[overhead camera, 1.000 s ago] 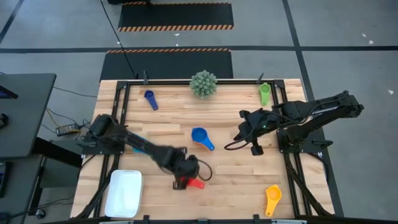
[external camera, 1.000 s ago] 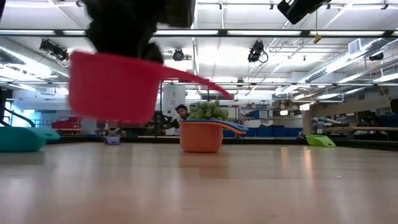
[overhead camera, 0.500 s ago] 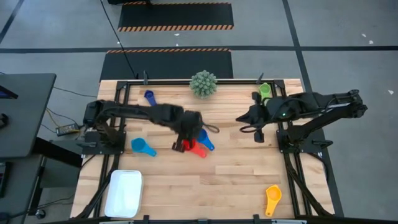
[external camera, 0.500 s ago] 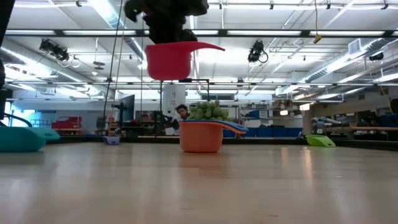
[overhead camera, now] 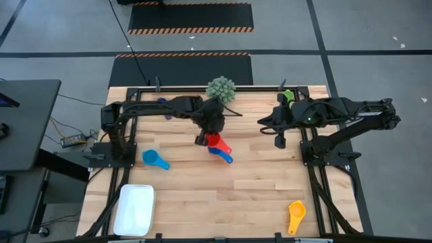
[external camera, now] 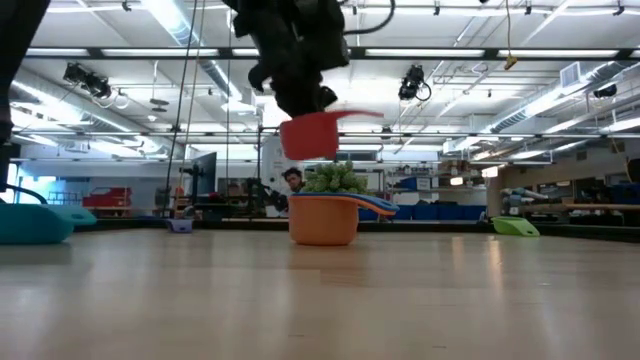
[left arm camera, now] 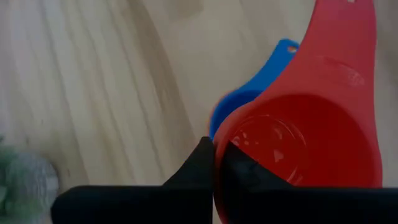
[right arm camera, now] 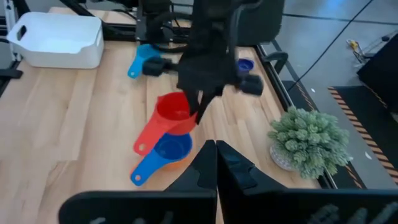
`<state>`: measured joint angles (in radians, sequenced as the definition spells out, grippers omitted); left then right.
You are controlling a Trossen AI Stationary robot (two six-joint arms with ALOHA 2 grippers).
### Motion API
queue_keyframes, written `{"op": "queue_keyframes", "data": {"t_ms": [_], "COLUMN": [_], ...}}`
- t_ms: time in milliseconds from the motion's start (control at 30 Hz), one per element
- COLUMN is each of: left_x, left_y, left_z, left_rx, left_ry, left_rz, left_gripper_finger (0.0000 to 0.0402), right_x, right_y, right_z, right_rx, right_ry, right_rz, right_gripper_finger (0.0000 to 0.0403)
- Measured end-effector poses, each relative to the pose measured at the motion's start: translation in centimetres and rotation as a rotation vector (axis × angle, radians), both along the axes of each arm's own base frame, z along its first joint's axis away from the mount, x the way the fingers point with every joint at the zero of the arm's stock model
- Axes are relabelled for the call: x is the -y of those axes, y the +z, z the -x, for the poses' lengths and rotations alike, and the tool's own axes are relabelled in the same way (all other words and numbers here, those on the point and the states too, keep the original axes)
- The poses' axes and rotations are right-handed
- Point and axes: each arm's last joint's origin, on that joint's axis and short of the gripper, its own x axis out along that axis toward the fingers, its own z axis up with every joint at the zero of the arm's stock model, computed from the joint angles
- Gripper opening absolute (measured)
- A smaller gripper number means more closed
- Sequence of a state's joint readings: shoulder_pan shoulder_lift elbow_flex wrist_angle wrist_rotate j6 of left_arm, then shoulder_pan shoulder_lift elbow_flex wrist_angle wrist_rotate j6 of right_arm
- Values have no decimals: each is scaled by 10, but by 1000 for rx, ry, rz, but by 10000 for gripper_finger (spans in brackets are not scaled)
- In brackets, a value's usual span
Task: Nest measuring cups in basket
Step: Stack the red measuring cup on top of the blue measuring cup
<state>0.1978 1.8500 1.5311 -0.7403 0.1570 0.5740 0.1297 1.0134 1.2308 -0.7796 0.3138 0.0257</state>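
**Red cup held above the blue-in-orange stack, mid-table**

L gripper [overhead camera: 209, 137] is clamped on the rim of the red round plastic measuring cup [overhead camera: 214, 141], held in the air near table centre, just in front of the spiky green ball-shaped plant [overhead camera: 221, 90]. Low view: the red cup hangs level, clear of the stack below, handle out to one side. Directly under it sits the blue plastic scoop cup [overhead camera: 223, 155], nested inside the orange plastic cup [external camera: 324, 221], which rests on the light wooden table [overhead camera: 256, 196].

R gripper [overhead camera: 264, 122] hovers over the table, right of centre, fingertips pressed together, holding nothing.

Other cups, all well apart:
- light blue cup [overhead camera: 156, 159], left of centre
- dark blue cup [right arm camera: 245, 64], far edge, mostly hidden under L arm in high view
- green cup [overhead camera: 287, 96], far right corner
- yellow cup [overhead camera: 295, 215], near right corner

White rectangular plastic basket [overhead camera: 133, 209] sits at the near left corner, no cups in it.
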Motion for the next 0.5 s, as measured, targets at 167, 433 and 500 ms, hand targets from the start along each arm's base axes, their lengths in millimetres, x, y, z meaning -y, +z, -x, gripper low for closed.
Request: {"op": "queue_keyframes", "data": {"t_ms": [167,433,500], "left_x": [1,-1,0], "left_y": [-25,-38,-39], "left_z": [-10,-17,-17], "left_rx": [-55,-56,-57], "left_ry": [-74,-119,-132], "left_rz": [-14,-39,-16], "left_gripper_finger": [9,9,9], "right_x": [3,5,5], "right_y": [-1,-1,-1], "right_z": [0,0,0], "right_rx": [-6,-7,-7], "right_ry": [-18,-33,-33], "right_rz": [-4,-6,-7], "right_gripper_finger": [0,0,0]}}
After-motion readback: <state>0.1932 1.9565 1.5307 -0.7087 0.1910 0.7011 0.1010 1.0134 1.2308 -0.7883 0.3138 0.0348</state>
